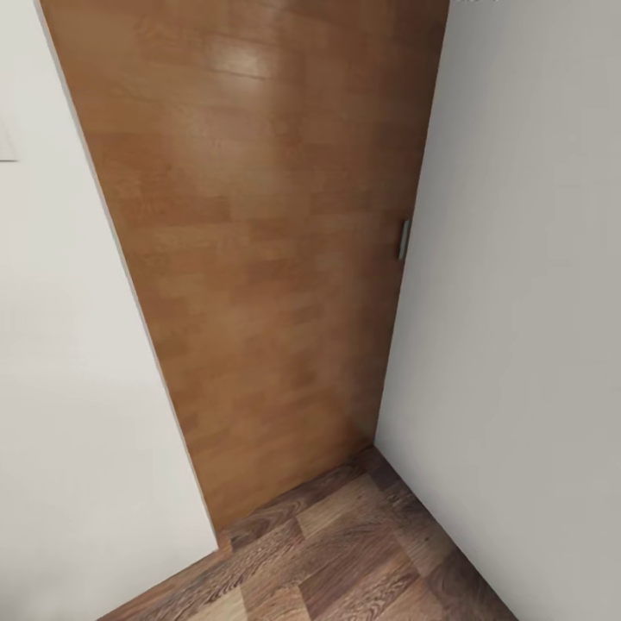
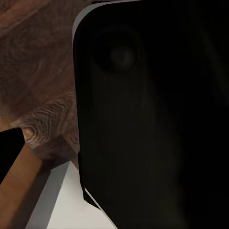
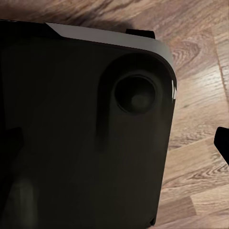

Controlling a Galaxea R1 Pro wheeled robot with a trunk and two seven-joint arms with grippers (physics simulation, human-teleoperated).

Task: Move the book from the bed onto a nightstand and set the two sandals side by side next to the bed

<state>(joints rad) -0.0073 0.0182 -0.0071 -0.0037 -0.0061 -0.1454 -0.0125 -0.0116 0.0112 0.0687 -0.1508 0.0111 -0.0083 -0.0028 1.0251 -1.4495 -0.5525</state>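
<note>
Bedroom things from my task are not what my cameras face now: my head camera looks at a smooth orange-brown wooden door (image 1: 259,259) set between two plain white walls (image 1: 517,345), with a small grey metal handle (image 1: 404,240) at its right edge. Below the door runs a strip of dark brown wood-plank floor (image 1: 345,552).

In my left wrist camera a large black rounded robot body panel (image 2: 152,119) covers most of the frame, with plank floor beside it. My right wrist camera shows a similar black panel (image 3: 81,138) over lighter brown planks (image 3: 200,133).

Whether either end effector is apart or together, I cannot tell.
</note>
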